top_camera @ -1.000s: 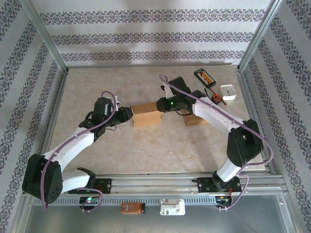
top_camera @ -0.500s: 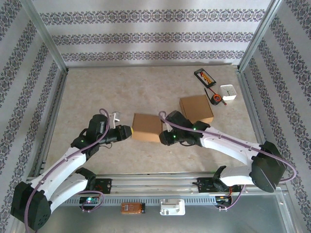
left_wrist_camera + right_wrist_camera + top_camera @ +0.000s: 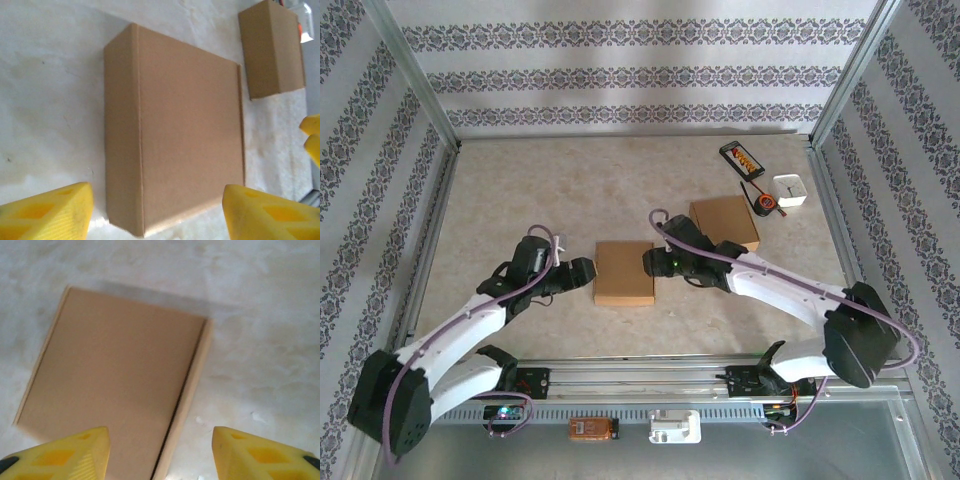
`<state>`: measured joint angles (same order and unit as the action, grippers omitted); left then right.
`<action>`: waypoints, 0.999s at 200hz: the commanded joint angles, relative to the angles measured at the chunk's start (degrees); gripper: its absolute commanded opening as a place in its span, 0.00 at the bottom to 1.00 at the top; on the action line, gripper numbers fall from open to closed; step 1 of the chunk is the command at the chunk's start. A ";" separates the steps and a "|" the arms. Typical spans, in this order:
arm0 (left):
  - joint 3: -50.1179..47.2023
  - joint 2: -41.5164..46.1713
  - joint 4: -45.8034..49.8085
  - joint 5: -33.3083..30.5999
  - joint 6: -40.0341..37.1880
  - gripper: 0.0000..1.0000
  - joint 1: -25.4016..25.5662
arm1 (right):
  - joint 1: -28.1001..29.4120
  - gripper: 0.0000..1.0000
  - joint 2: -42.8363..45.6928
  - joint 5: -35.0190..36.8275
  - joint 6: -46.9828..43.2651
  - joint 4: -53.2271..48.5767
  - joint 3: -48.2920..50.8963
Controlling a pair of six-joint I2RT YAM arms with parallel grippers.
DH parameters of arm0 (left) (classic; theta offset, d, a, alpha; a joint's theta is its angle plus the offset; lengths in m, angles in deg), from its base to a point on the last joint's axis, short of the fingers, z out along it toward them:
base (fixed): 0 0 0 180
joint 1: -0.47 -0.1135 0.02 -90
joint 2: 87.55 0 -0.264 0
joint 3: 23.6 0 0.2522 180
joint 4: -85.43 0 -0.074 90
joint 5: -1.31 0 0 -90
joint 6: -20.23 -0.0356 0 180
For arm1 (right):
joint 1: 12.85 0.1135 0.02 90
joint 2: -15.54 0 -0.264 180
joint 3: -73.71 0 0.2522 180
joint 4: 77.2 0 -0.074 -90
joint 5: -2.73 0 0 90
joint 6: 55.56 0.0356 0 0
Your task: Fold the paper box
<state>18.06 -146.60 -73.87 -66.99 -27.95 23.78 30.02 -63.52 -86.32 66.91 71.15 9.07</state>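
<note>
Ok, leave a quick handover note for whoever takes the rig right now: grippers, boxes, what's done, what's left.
Left gripper: open, beside the left side of the paper box, holding nothing.
Right gripper: open, beside its right side, holding nothing.
Box: closed, lying flat on the table, mid-workspace. A second closed box lies further back on the right.
Done: folding looks complete.
Left: probably closing both grippers on the box again; the flap tuck can't be confirmed.
</note>
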 commanded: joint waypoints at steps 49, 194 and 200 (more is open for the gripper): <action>0.50 -13.25 -16.11 1.19 2.40 0.60 4.95 | -0.42 0.54 -8.93 -10.20 10.36 12.69 3.51; 20.05 -44.43 -29.12 -11.27 -3.97 0.42 2.44 | -10.72 0.44 -29.94 -8.24 4.78 19.44 -14.42; 20.70 -44.97 -29.05 -11.06 -4.01 0.43 2.25 | -11.00 0.45 -30.01 -8.26 5.05 19.57 -14.60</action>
<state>36.13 -186.95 -100.49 -80.22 -30.36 26.45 18.37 -90.80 -89.29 72.92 89.31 -3.14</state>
